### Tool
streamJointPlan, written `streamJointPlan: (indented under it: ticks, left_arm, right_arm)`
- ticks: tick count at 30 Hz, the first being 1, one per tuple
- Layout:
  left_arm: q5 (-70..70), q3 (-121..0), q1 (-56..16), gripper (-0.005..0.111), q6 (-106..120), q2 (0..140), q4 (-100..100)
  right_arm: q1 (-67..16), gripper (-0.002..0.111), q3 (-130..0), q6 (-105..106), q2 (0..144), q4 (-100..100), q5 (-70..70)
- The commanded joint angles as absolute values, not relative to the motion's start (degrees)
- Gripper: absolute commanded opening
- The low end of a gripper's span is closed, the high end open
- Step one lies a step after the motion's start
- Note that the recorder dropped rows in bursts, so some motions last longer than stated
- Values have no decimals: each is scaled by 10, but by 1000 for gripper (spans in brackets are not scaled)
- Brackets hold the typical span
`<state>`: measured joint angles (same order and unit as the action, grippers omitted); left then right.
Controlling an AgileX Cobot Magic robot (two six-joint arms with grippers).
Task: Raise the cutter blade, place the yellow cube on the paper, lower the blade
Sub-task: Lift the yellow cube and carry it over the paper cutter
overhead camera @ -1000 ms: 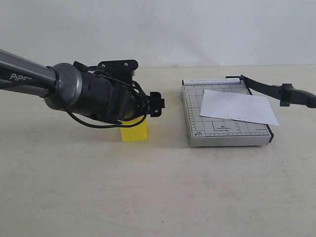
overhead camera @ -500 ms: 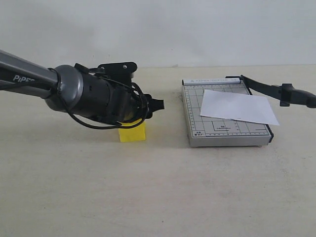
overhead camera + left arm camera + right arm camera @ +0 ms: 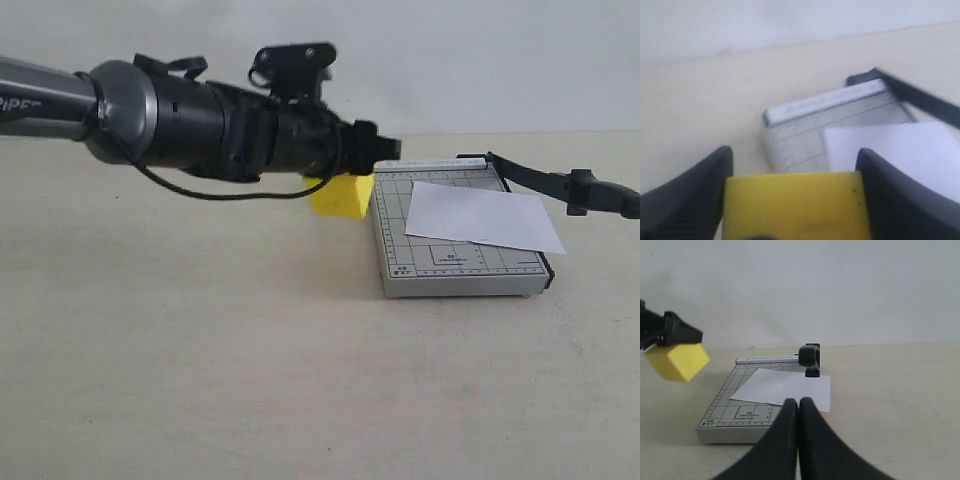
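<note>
Now lifted, the cube point(image 3: 340, 197) rides clamped in the left gripper point(image 3: 795, 190), paper point(image 3: 485, 217) at three o'clock; right gripper point(image 3: 798, 410) closed, empty.

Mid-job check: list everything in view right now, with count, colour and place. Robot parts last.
cube: one, yellow, held off the table, by the trimmer's left edge in the exterior view
paper: one, white, lying skewed on the trimmer
trimmer: one, grey with a grid, on the table right of centre
blade: one, black, raised, angling off past the trimmer's right edge
table: one, beige, under everything
wall: one, white, behind the table
left tool: one, black, shut on the cube
right tool: one, black, shut and empty, facing the trimmer
</note>
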<state>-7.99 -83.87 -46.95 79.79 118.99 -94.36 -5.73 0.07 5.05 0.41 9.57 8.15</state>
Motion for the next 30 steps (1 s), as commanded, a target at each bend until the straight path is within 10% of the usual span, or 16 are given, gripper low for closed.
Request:
streamJointPlan:
  ticks: [1,30]
  left_arm:
    - [-12,-903,-483,4,889,1186,-920]
    - [46,-1130,-520,4,956,1388,-918]
  right_arm:
    - [-57,1,0,50,0,96,75]
    - [-57,1,0,50,0,96,76]
